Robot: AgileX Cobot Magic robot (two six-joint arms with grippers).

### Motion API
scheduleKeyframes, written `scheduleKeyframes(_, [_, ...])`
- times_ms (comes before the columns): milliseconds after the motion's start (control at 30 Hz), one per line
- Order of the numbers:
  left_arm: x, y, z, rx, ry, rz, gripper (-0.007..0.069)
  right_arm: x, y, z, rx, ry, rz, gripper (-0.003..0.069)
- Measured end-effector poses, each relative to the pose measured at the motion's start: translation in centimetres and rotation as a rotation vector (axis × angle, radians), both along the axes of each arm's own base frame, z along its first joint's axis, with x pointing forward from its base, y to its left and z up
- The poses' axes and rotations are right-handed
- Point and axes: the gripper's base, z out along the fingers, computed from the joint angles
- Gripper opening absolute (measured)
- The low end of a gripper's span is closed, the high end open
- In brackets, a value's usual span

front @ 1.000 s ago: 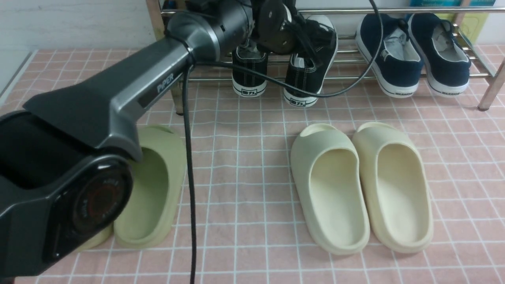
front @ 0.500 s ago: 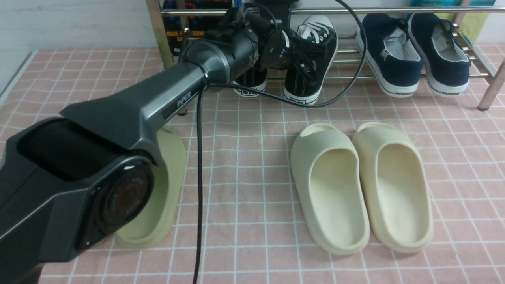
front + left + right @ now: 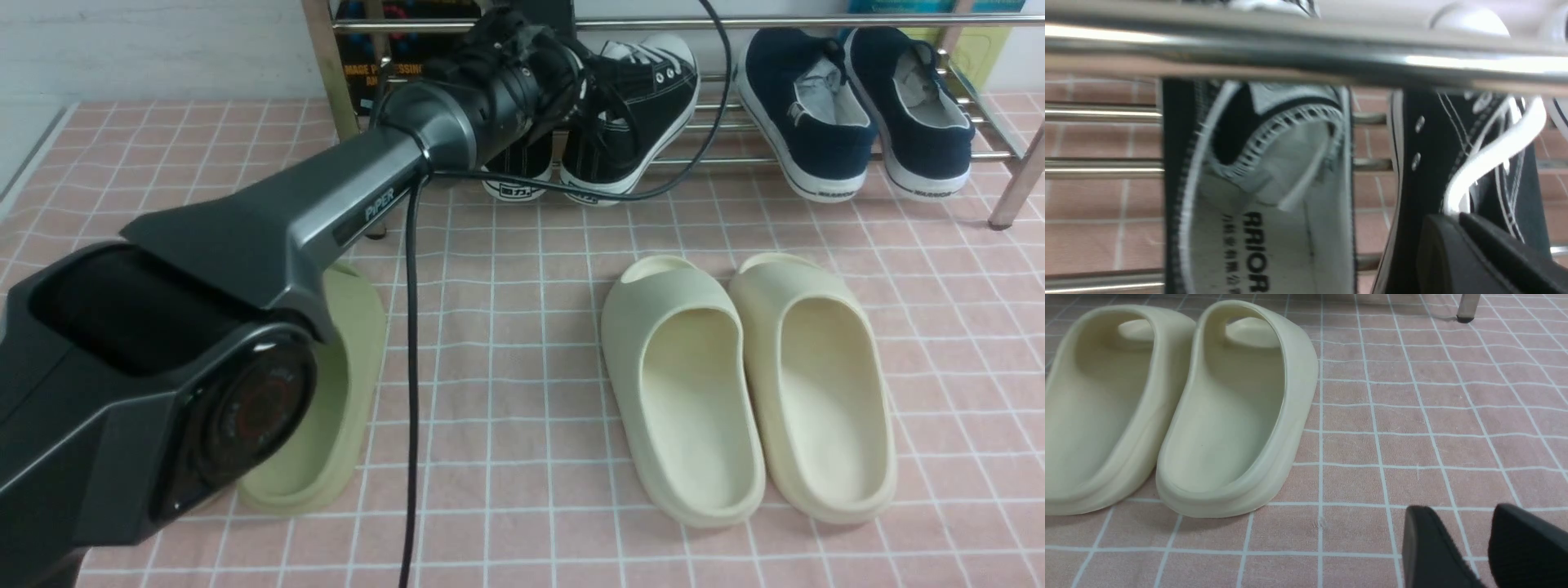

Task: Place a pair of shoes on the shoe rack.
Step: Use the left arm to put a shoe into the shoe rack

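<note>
Front view: the left arm (image 3: 269,220) reaches from the near left up to the shoe rack (image 3: 816,22) at the back, its wrist covering part of the lower tier. Both black sneakers are on that tier; the left sneaker (image 3: 514,173) is mostly hidden behind the wrist with only its heel showing, and the right sneaker (image 3: 645,106) just beside it is rolled over toward it, eyelets facing out. 2 navy slip-on shoes (image 3: 816,131) rest on the same tier further right. On the pink checked mat (image 3: 522,327) lie 2 cream slides (image 3: 686,392) side by side and 2 green slides (image 3: 347,367) partly under the arm. Left wrist view: under a chrome bar, the left sneaker's printed insole faces the camera, and the left gripper (image 3: 1457,218) has its jaws pressed together on the right sneaker's upper beside a white lace. Right wrist view: the right gripper (image 3: 1461,508) hangs over bare mat near the cream slides, jaws spread and holding nothing
</note>
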Motion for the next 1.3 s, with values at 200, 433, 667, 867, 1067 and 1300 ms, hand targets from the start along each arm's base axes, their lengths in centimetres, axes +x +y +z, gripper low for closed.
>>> scheduleKeyframes(200, [-0.1, 0.8, 0.3, -0.001, 0.028, 0.093, 0.0020, 0.0, 0.0, 0.0, 0.000, 0.000, 0.000, 0.0240])
scheduleKeyframes(433, [-0.3, 0.7, 0.0, -0.034, 0.080, 0.100, 0.0027, 0.0, 0.0, 0.0, 0.000, 0.000, 0.000, 0.0240])
scheduleKeyframes(667, [-0.4, 0.2, 0.0, 0.000, 0.067, 0.019, 0.0188, 0.0, 0.0, 0.0, 0.000, 0.000, 0.000, 0.0240])
scheduleKeyframes(867, [-0.9, 0.3, 0.2, 0.071, 0.097, -0.028, 0.0346, 0.0, 0.0, 0.0, 0.000, 0.000, 0.000, 0.0240])
scheduleKeyframes(1067, [-2.6, 1.7, 3.8, 0.166, 0.113, -0.041, 0.0329, 0.0, 0.0, 0.0, 0.000, 0.000, 0.000, 0.0240])
scheduleKeyframes(1300, [-5.3, 4.2, 7.2, 0.347, 0.220, -0.039, 0.0123, 0.0, 0.0, 0.0, 0.000, 0.000, 0.000, 0.0240])
